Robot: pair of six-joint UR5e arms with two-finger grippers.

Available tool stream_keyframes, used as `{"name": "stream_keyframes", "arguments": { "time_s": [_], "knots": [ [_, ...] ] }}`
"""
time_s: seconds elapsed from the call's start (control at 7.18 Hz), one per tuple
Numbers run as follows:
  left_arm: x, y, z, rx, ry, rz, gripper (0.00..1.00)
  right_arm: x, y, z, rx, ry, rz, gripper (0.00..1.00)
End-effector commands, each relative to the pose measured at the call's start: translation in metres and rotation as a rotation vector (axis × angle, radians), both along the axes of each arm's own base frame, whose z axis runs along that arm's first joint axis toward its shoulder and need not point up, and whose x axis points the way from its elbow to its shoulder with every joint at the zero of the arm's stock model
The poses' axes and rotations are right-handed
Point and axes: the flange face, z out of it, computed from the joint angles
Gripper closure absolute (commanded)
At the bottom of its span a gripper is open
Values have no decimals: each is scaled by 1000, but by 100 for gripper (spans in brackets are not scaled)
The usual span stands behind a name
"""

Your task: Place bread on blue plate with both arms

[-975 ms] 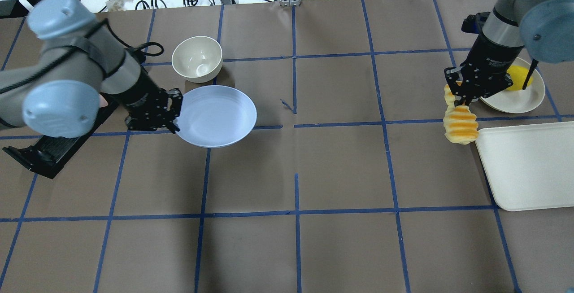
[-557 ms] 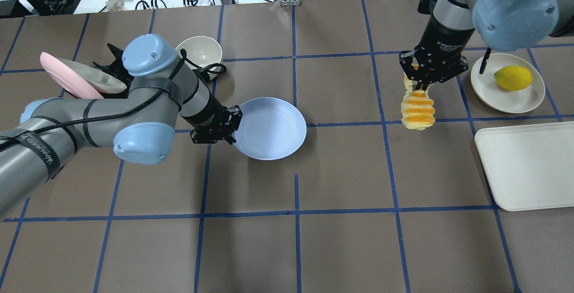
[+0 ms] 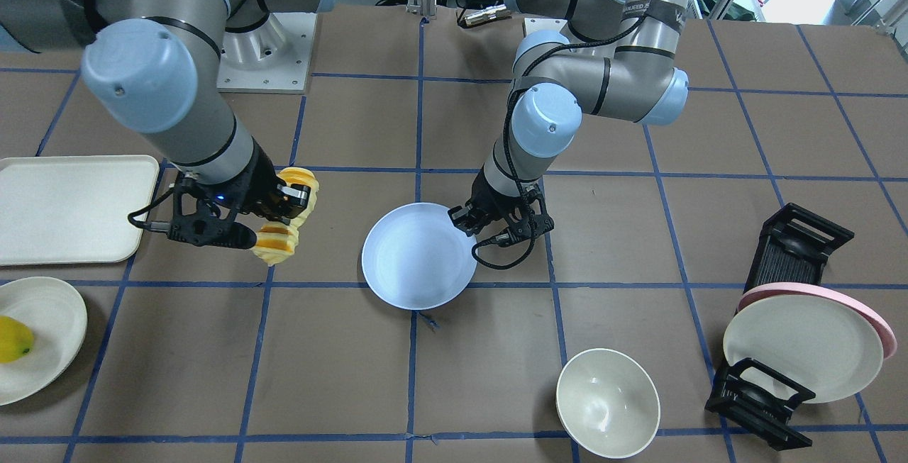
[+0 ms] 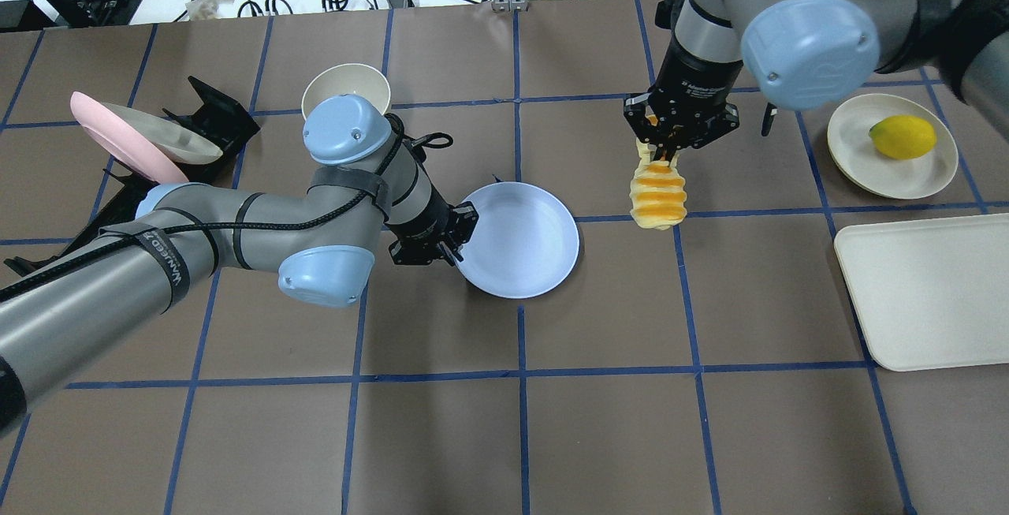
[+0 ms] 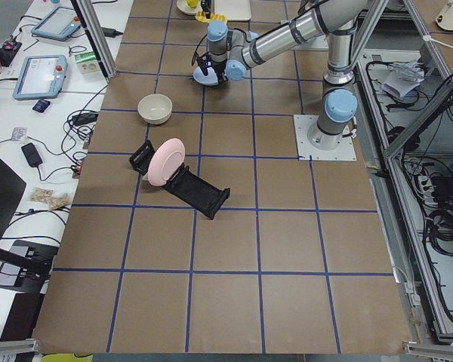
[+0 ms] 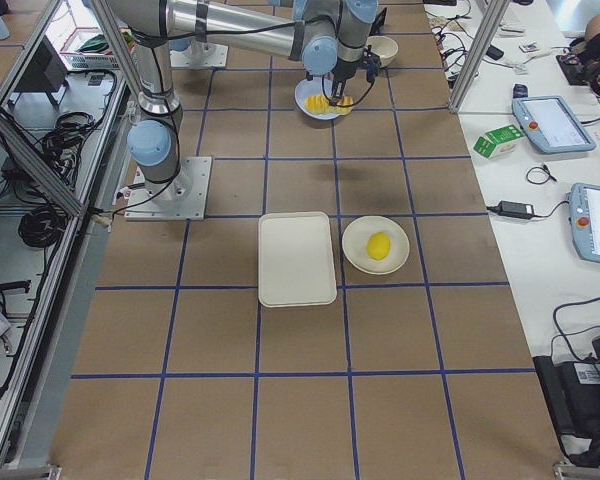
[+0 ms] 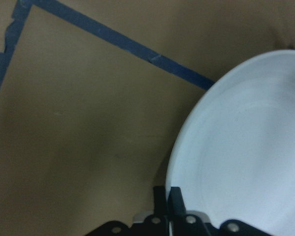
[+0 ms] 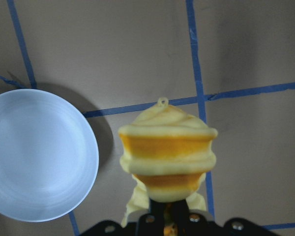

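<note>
- The right gripper [image 4: 666, 154] is clamped around the middle of the bread [image 4: 658, 199]. The loaf lies roughly level across its fingers, off the table, near the blue plate [image 4: 524, 251] but not over it.
- The left gripper [image 4: 456, 240] pinches the plate's rim on the side away from the loaf.
- The loaf looks light and soft, so even held near its middle it may swing or sag. The hold at mid-length helps steady it.
- The plate looks stiff, smooth and shallow, so a rim pinch could slip or tip.
- Nothing stands between loaf and plate. The cream bowl [image 4: 347, 93] sits beyond the left arm, and the white tray [image 4: 930, 294] is well apart.
</note>
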Motion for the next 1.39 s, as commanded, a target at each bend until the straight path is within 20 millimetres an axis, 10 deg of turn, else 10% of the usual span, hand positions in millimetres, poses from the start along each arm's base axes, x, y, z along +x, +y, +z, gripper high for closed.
{"name": "stream_keyframes", "arguments": {
  "time_s": [0.0,0.56,0.97,1.25],
  "knots": [
    [34,-28,40,-91,-67,-103,22,53,-7,-30,-44,-2,49,100],
    [128,-35,183,50,-129,-321,22,148,3,-90,-76,-7,62,100],
    [132,1,266,-24,-142,-393,3,183,15,-128,-41,4,89,100],
    [131,9,309,-59,-151,-397,0,190,23,-133,-22,-2,59,83]
  ]
}}
